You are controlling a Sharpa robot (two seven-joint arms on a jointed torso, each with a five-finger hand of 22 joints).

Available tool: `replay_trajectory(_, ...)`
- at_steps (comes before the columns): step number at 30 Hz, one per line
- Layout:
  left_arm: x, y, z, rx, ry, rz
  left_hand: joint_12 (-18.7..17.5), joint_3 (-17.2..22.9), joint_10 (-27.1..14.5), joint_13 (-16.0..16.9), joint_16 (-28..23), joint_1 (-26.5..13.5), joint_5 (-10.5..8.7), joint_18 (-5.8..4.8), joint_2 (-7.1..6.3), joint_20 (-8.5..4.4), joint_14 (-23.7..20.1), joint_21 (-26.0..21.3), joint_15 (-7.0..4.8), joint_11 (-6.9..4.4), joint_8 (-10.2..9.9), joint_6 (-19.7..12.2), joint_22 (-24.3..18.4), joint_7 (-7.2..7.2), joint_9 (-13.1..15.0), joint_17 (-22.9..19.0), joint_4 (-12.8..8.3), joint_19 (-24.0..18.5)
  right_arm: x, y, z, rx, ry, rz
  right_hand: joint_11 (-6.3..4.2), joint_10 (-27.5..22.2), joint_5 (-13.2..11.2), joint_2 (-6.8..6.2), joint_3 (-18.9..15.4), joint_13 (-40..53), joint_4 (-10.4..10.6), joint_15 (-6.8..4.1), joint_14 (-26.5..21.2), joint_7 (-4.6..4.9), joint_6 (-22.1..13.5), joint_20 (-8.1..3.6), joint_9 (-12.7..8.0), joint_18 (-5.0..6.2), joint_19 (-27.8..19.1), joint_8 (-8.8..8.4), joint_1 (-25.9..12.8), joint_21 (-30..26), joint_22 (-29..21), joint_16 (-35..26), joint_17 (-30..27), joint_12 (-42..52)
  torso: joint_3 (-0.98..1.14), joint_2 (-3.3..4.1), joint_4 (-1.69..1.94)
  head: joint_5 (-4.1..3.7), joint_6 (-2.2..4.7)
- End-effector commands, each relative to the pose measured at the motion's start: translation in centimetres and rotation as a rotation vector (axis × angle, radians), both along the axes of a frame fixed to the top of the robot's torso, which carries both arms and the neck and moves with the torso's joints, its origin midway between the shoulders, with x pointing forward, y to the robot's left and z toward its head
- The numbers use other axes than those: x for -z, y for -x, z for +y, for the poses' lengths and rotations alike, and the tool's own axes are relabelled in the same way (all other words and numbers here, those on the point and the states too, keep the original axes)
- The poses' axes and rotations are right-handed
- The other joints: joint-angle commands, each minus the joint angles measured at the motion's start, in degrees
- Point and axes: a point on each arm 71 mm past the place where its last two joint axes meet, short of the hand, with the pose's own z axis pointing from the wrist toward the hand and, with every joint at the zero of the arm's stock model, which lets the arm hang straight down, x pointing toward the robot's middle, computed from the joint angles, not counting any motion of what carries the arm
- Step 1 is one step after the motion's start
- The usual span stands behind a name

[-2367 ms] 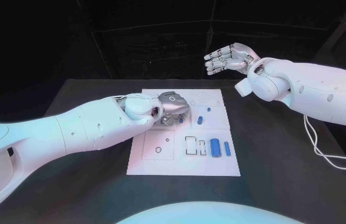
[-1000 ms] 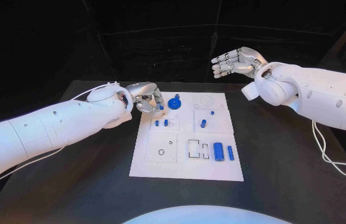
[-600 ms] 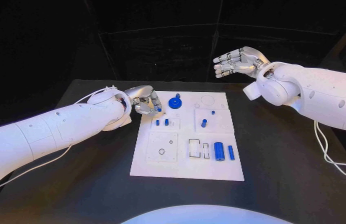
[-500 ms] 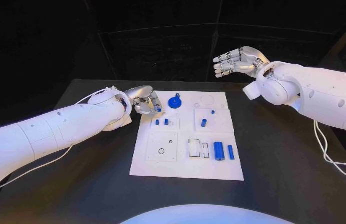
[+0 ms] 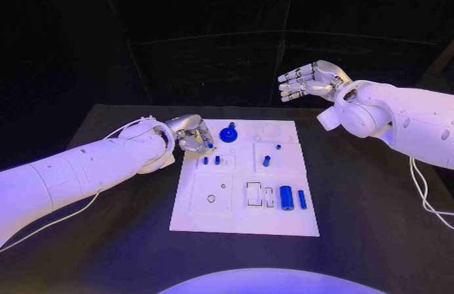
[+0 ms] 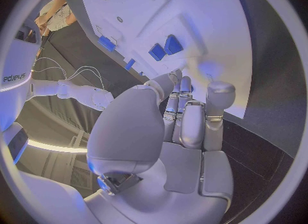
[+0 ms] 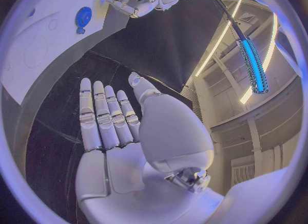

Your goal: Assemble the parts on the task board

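The white task board (image 5: 242, 223) lies in the middle of the black table. At its far end sits a round blue part (image 5: 228, 134) with a small peg (image 5: 233, 125) just behind it. Two short blue pegs (image 5: 211, 161) and another peg (image 5: 268, 161) stand mid-board. A thick blue cylinder (image 5: 285, 197) and a thinner one (image 5: 301, 199) lie at the right. My left hand (image 5: 192, 135) hovers at the board's far left edge, holding a small blue part, with its fingers (image 6: 183, 116) curled. My right hand (image 5: 308, 81) is raised beyond the far right corner, its fingers (image 7: 102, 116) spread and empty.
Empty rectangular slots (image 5: 257, 193) lie beside the cylinders, and a small ring mark (image 5: 211, 199) is on the near-left tile. Bare black table (image 5: 113, 228) surrounds the board. A white cable (image 5: 421, 189) hangs from my right arm.
My left hand has pulled back from above the board's far middle to its left edge, uncovering the round blue part and the pegs. My right hand has barely moved.
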Motion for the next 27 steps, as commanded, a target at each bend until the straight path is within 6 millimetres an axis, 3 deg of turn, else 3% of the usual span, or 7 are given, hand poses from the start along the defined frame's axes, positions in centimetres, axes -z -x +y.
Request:
replay_trajectory(1,-0.2,-0.06,-0.14,0.002,0.018,-0.01,-0.3,0.0,0.3,0.1,-0.4,-0.6,-0.24,-0.58,-0.06,-0.1,0.2,-0.1,-0.13,0.13,0.3,0.2,0.0,0.18,0.0,0.0,0.3,0.0,-0.17,0.0,0.15,-0.013,-0.005,-0.007,-0.21,-0.2,-0.2,0.2,-0.2,0.0,0.0,-0.26,0.1,1.99,0.0,-0.09,0.0,0.7,0.3,0.21,-0.2,-0.3,0.0,0.0,-0.1,0.3,0.0,-0.05,0.02,-0.11,0.04)
replay_trajectory(27,-0.24,-0.08,-0.89,0.003,0.049,0.006,-1.2,-0.5,-0.3,0.0,-0.4,-1.3,-0.35,-0.51,-0.44,0.03,0.1,-0.7,0.1,0.4,-0.4,-0.6,-0.4,0.3,-0.1,-0.1,0.7,-0.3,-0.16,-0.03,0.24,-0.015,-0.006,-0.008,-0.21,-0.2,-0.2,0.2,-0.2,0.0,0.0,-0.26,0.1,1.99,0.0,-0.09,0.0,0.7,0.3,0.21,-0.2,-0.3,0.0,0.0,-0.1,0.3,0.03,-0.05,0.01,-0.51,-0.04)
